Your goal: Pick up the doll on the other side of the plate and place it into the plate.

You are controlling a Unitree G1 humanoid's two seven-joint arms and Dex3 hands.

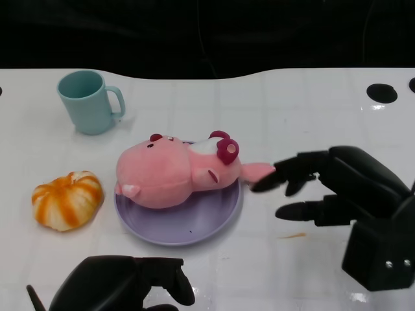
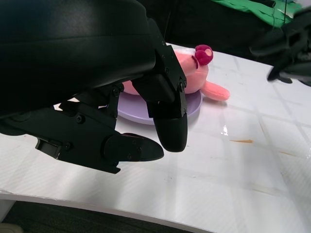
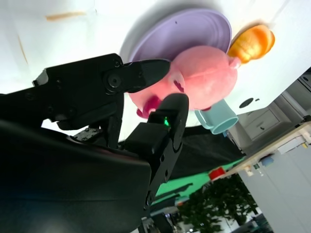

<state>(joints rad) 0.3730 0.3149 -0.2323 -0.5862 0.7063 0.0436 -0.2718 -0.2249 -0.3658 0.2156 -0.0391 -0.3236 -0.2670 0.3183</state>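
Observation:
A pink plush doll (image 1: pixel 172 175) with dark red feet lies on its side in the purple plate (image 1: pixel 194 227) at the middle of the table. One pink limb sticks out over the plate's right rim. My right hand (image 1: pixel 337 188) is just right of the plate with its fingers apart, its fingertips (image 1: pixel 262 184) at the end of that limb and nothing in its grasp. The right wrist view shows the doll (image 3: pixel 204 80) on the plate (image 3: pixel 194 34) beyond the fingers. My left hand (image 1: pixel 123 285) rests low at the front left, fingers loosely bent, holding nothing.
A light blue mug (image 1: pixel 87 100) stands at the back left. An orange and white striped pumpkin toy (image 1: pixel 68 199) lies left of the plate. Dark round holes (image 1: pixel 381 92) mark the table's far right. A small brown smear (image 1: pixel 292 235) lies right of the plate.

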